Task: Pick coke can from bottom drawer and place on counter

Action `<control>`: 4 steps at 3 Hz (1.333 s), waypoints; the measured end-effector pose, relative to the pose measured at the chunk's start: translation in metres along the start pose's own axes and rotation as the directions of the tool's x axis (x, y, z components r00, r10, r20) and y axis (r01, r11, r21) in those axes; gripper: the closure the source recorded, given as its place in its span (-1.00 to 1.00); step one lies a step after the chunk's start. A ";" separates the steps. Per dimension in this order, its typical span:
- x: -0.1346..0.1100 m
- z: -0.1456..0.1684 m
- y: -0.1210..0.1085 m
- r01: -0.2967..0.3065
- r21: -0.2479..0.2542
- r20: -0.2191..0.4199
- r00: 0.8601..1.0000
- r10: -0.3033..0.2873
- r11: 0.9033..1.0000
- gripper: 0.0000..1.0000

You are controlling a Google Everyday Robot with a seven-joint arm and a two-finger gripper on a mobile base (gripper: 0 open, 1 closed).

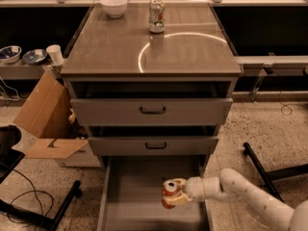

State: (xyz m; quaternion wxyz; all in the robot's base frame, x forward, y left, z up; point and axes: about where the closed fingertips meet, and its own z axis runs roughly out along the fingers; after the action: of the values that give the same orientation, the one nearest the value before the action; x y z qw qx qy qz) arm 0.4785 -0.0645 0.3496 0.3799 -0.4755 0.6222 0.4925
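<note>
We have the gripper down in the open drawer, reaching in from the right, its jaws clamped on the can. The can is upright, right of the drawer's middle, and it has left the floor. So we judge the grasp done. The rest of the lift, the carry up to the desk and the release are all left. The two upper drawers stand slightly pulled out above the back of the bottom one. We reckon the can must come out toward us before it rises past their fronts. On the desk a silver can and a white bowl sit near the far edge, well apart from the near half, where a ring of light shows. That near half looks to us the safest landing place. A cardboard box leans at the cabinet's left, away from the arm.
</note>
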 end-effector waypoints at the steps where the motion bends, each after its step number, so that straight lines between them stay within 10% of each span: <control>1: -0.113 -0.064 -0.012 0.026 0.040 0.012 1.000 -0.026 0.999 1.00; 3: -0.321 -0.160 -0.066 0.120 0.115 -0.040 0.992 -0.116 0.986 1.00; 4: -0.341 -0.176 -0.077 0.147 0.155 -0.036 0.989 -0.143 0.977 1.00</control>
State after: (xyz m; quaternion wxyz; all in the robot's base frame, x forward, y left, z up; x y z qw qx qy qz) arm 0.6410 -0.1667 0.6909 0.4434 -0.4941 0.6273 0.4071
